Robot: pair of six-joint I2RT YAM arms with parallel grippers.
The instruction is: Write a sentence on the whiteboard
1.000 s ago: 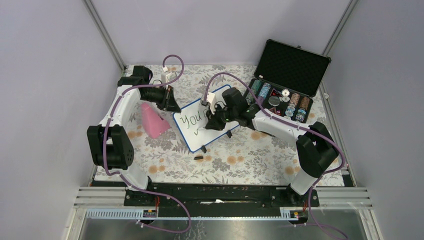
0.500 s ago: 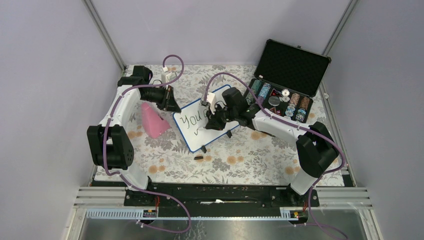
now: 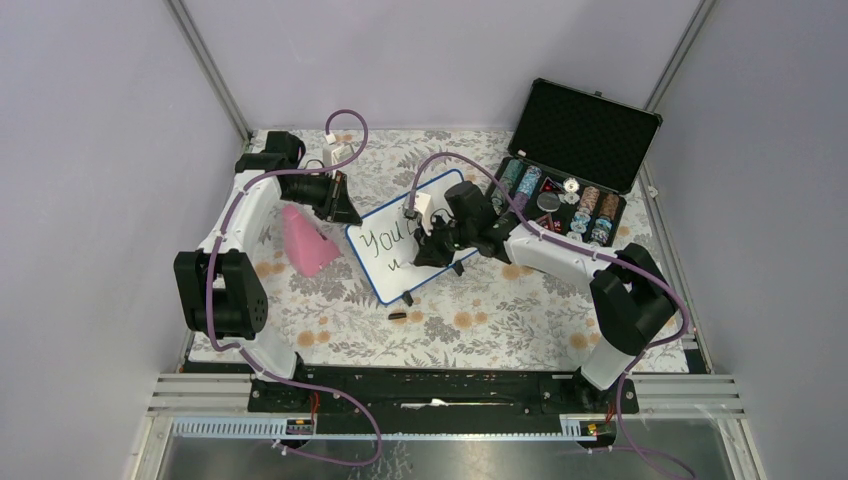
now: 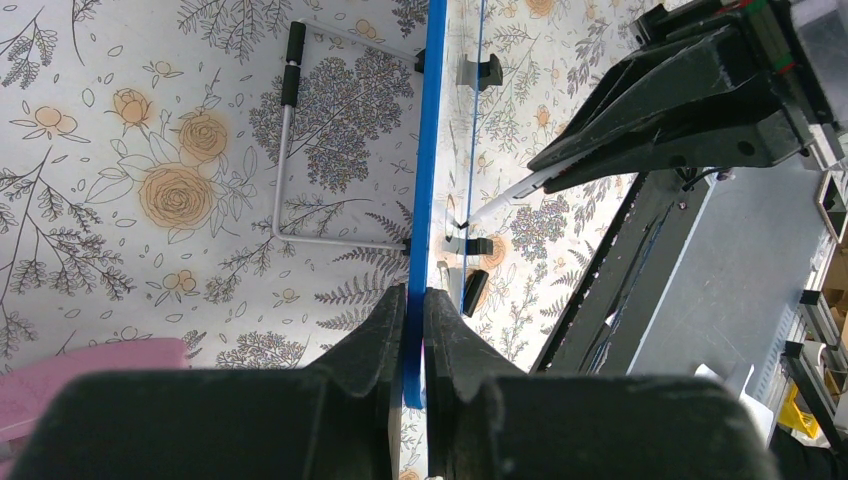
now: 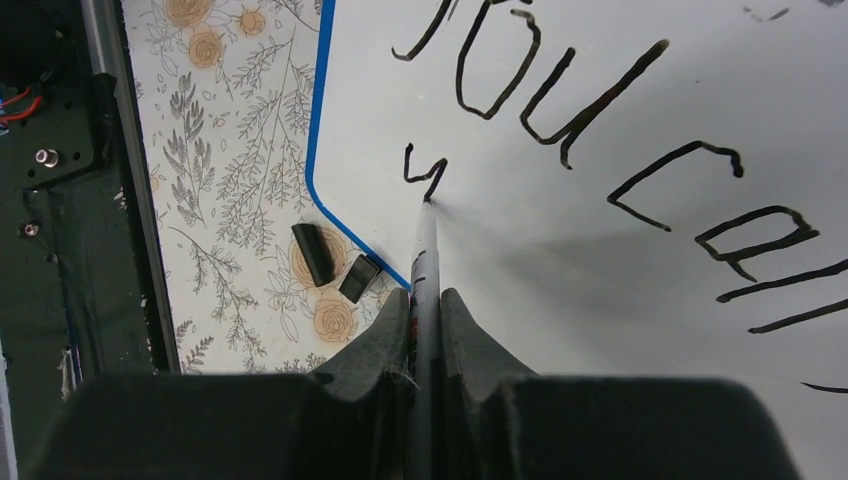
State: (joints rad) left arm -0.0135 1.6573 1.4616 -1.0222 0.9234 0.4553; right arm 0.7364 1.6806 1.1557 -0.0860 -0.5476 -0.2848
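Observation:
The whiteboard [image 3: 375,268], white with a thin blue frame [image 4: 433,150], stands tilted at the table's middle. My left gripper [image 3: 345,211] is shut on its blue edge at the far left corner, jaws pinching the frame [image 4: 415,300]. My right gripper [image 3: 432,252] is shut on a marker [image 5: 426,250], whose tip touches the board [image 5: 600,280]. The sentence [image 5: 560,90] begins "You can" on its top line. A small first stroke [image 5: 424,170] of a second line sits at the marker tip. The marker [image 4: 510,194] is on the board's front side.
A pink wedge [image 3: 305,241] lies left of the board. An open black case [image 3: 580,150] with chips stands at the back right. A black cap [image 3: 397,316] lies near the board's front corner, next to a clip foot [image 5: 360,277]. The board's wire stand [image 4: 283,150] rests behind it.
My right gripper has shifted slightly toward the near side with the marker, and the small stroke under "You" has grown. The left arm and the board have not moved.

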